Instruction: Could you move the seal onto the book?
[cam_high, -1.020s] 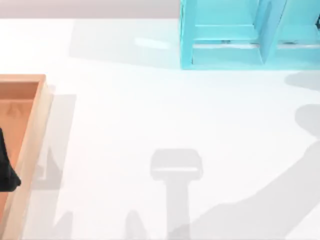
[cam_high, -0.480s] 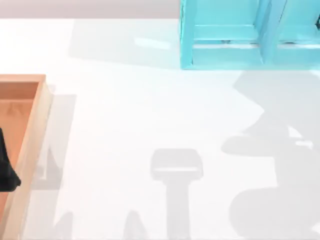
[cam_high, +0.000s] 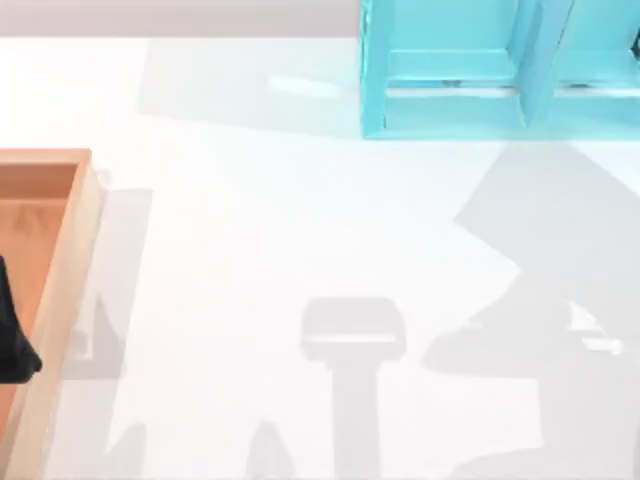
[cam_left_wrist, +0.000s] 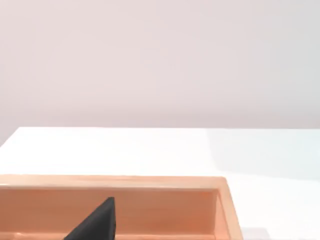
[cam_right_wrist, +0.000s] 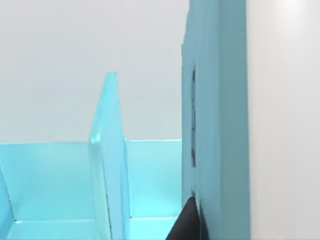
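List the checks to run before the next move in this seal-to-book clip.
1. Seal located: cannot tell.
2. Book located: cannot tell; a darker teal panel beside the cyan shelf unit may be it.
3. Left pincer out of the way, at the wooden tray: ok.
4. Right pincer clearance from the shelf unit: not ok, it sits very close.

We see a smooth, faintly glossy white table (cam_high: 250, 250), a matt wooden tray (cam_high: 70, 250) (pale grained rim) around our left gripper's dark fingertip (cam_left_wrist: 97, 222), and a glossy cyan shelf unit (cam_right_wrist: 220, 125).
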